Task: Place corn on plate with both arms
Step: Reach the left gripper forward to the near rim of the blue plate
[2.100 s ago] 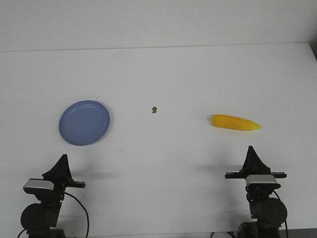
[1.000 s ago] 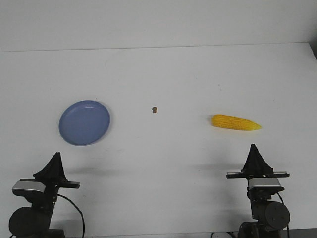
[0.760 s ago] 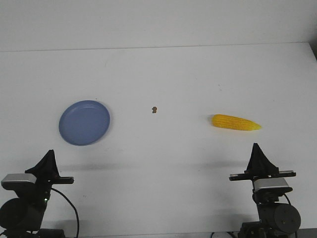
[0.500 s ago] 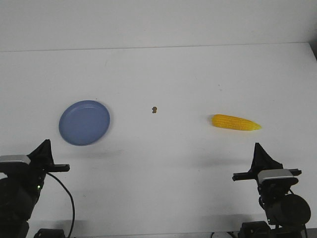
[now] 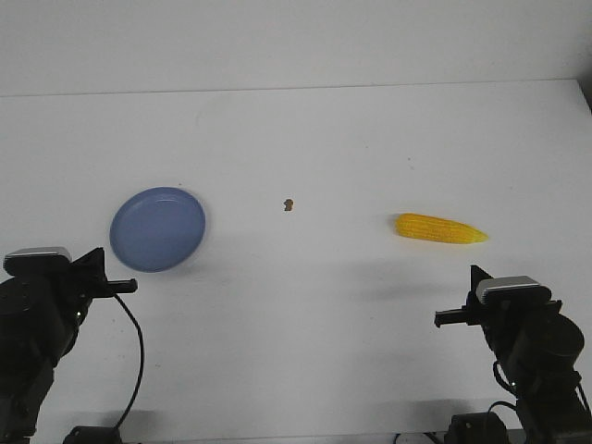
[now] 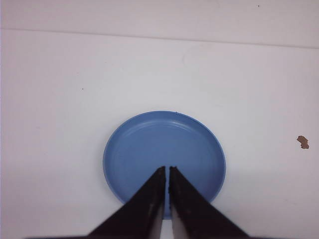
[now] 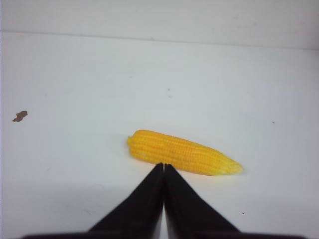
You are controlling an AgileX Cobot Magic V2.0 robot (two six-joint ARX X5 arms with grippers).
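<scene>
The yellow corn (image 5: pixel 440 228) lies on the white table at the right, its pointed end to the right. The blue plate (image 5: pixel 158 228) sits empty at the left. My left gripper (image 5: pixel 92 262) is raised at the near left, shut and empty; in the left wrist view its tips (image 6: pixel 167 169) point over the plate (image 6: pixel 164 144). My right gripper (image 5: pixel 475 275) is raised at the near right, shut and empty; in the right wrist view its tips (image 7: pixel 163 165) point at the near side of the corn (image 7: pixel 182 152), apart from it.
A tiny brown speck (image 5: pixel 289 204) lies on the table between plate and corn; it also shows in the left wrist view (image 6: pixel 302 142) and the right wrist view (image 7: pixel 20 116). The table's far edge meets a white wall.
Both arms have lifted and drawn nearer the camera, the left drifting left and the right drifting right. Both grippers stayed shut. Corn and plate have not moved.
</scene>
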